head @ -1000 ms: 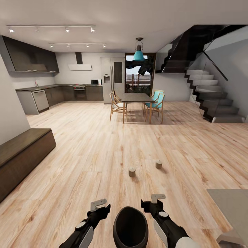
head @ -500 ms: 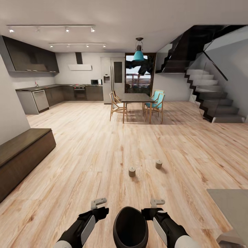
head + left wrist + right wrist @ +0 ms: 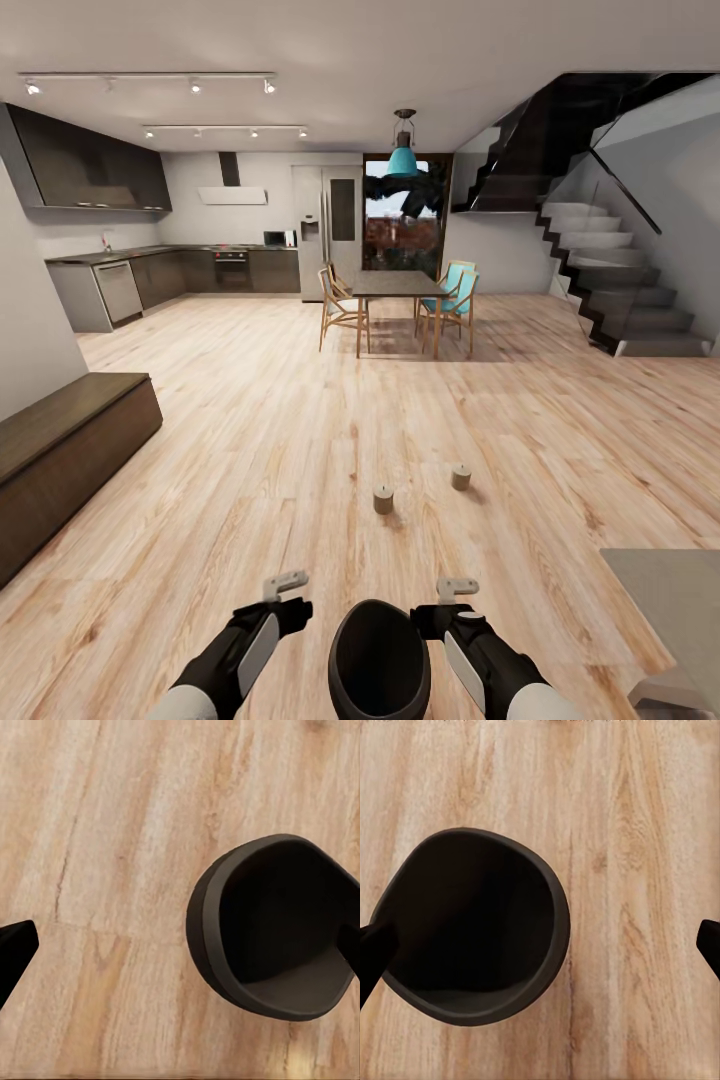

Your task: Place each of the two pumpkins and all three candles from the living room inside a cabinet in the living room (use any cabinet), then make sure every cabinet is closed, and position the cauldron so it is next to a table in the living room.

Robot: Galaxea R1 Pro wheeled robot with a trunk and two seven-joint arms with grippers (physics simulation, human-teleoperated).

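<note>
While the black cauldron (image 3: 379, 660) is sitting on the wooden floor (image 3: 250, 470) at the very near edge of the scene, the two arms are flanking it, one on each side. The left pincer (image 3: 290, 597) is hanging just left of the pot and the right pincer (image 3: 452, 600) just right of it. In the left wrist view the cauldron (image 3: 274, 926) is lying between two dark fingertips (image 3: 15, 952) set wide apart, with bare floor showing between the pot and that one; the other tip is sitting right at the pot's rim, and I cannot tell whether it is touching. In the right wrist view the cauldron (image 3: 472, 926) is again sitting between spread tips, one fingertip (image 3: 371, 952) overlapping its wall and the other standing well clear over the boards. Both pincers are gaping wide and gripping nothing.

Further out on the floor, two candles are standing upright and apart: one (image 3: 383, 499) nearly straight ahead of the pot, the other (image 3: 461, 477) a little farther and to the right. The long dark cabinet (image 3: 60, 450) is running along the left wall, its fronts shut. A corner of the grey table (image 3: 670, 590) is poking in at the near right. Far across the room a dining table (image 3: 397, 285) with chairs is standing before the kitchen, and stairs (image 3: 610, 280) are climbing on the right
</note>
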